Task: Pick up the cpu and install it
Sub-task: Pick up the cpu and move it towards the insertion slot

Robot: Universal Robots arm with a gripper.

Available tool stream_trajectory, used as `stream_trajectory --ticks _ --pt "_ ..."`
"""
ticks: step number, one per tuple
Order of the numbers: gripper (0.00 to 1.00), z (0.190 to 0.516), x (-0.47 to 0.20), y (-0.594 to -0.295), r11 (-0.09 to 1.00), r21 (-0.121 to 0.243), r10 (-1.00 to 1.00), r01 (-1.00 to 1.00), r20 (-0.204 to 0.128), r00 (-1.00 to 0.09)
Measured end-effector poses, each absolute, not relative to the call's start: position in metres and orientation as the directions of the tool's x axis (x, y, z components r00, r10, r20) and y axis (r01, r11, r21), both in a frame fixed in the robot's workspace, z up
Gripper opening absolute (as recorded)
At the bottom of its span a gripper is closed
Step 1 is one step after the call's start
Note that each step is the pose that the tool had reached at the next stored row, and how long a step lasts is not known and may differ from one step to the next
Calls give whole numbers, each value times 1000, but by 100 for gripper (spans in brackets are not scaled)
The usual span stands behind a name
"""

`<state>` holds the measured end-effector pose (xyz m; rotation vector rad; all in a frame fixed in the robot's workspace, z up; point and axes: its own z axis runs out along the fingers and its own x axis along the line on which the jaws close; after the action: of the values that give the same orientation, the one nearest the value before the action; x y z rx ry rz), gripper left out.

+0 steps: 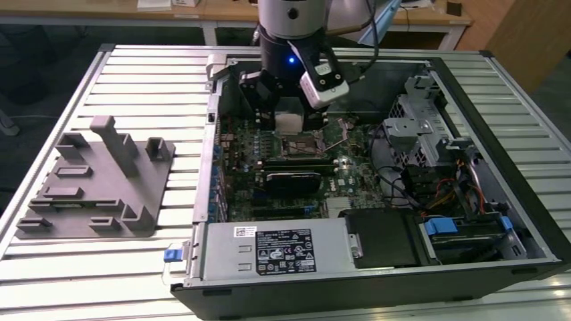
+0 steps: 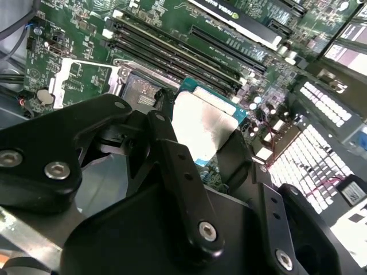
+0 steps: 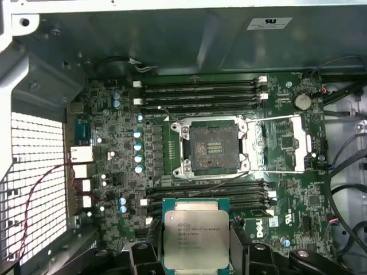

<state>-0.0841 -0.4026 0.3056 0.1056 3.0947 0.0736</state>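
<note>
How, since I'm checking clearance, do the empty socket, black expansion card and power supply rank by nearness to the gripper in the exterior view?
From the gripper, holding the cpu:
1. socket, just beneath.
2. black expansion card, mid-board.
3. power supply, case's end nearest the camera.

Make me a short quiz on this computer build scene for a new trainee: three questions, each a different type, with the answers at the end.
1. True or false: the cpu is already seated in the socket.
2. What is the gripper shut on? A) a memory stick B) the cpu C) a cable
3. In the exterior view, on which side of the computer case does the grey fixture lie?

Key:
1. False. The socket is empty and the cpu is held apart from it.
2. B.
3. The exterior view's left.
</note>
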Motion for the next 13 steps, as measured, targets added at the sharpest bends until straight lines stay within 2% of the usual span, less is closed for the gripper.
stream_trajectory --ticks 13 --pt "54 293 -80 -390 997 49 69 67 -43 -997"
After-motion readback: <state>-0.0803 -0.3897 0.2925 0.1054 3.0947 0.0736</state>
